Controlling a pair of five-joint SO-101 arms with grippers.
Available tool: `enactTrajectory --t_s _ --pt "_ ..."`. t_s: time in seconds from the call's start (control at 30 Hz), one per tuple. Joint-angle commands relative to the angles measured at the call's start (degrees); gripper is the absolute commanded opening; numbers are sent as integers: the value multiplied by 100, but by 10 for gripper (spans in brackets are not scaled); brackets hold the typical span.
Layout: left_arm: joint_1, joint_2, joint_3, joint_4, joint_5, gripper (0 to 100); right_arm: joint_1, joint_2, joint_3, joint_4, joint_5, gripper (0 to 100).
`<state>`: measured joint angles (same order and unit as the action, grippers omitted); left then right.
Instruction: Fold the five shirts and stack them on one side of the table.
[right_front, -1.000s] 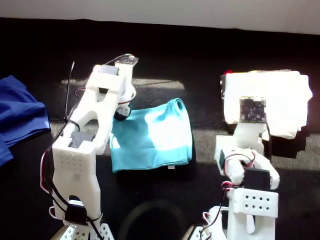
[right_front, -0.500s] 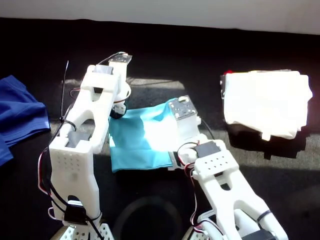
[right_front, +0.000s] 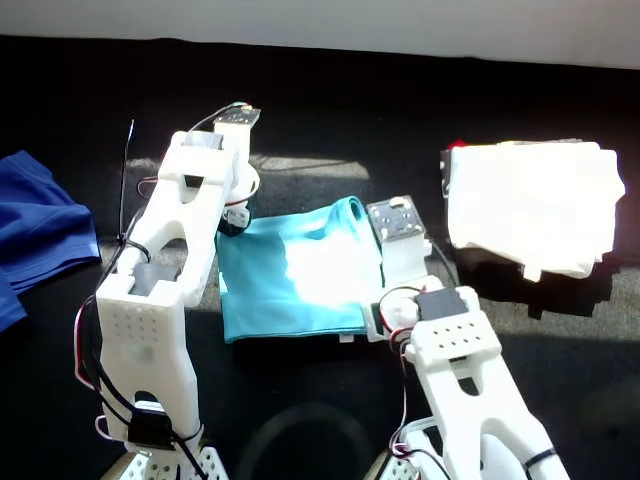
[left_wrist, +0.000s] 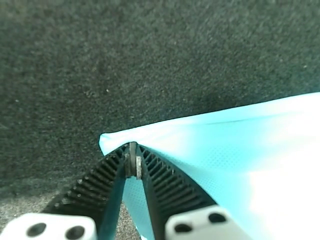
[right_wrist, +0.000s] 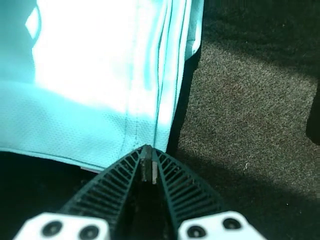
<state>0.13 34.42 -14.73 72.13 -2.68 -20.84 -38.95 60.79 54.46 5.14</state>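
- The teal shirt (right_front: 300, 275) lies partly folded in the middle of the surface (right_front: 400, 110), between the 2 arms. The white stack (right_front: 530, 205) sits well to its right, and the blue shirt (right_front: 35, 230) lies at the left edge.
- The left gripper (left_wrist: 132, 161) is closed at the teal shirt's far-left corner, apparently pinching cloth.
- The right gripper (right_wrist: 146, 167) is closed with its tips at the near-right hem; I cannot tell whether any cloth is caught.
- Risk: if only 1 gripper truly holds, a lift would drag the shirt askew and undo the fold.
- Risk: a thin pinch at a corner may slip, dropping that side.
- Risk: carrying it right too low could knock the white stack out of square.
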Motion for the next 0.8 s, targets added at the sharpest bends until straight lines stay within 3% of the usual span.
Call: enactTrajectory --t_s 0.0,0.17,0.37,0.5,0.77 --pt "-101 -259 -558 545 -18 9 101 -488 -92 13 202 6" --pt "-4 -611 -1464 1978 -26 9 136 -760 -1130 40 -527 8" --pt "4 -2000 -1042 2690 -26 9 136 875 -2712 22 -668 9" --pt "251 -3073 796 2453 -18 9 145 2229 -3758 40 -756 8" --pt "813 -4848 4514 246 158 9 119 3987 -5077 48 -1354 7"
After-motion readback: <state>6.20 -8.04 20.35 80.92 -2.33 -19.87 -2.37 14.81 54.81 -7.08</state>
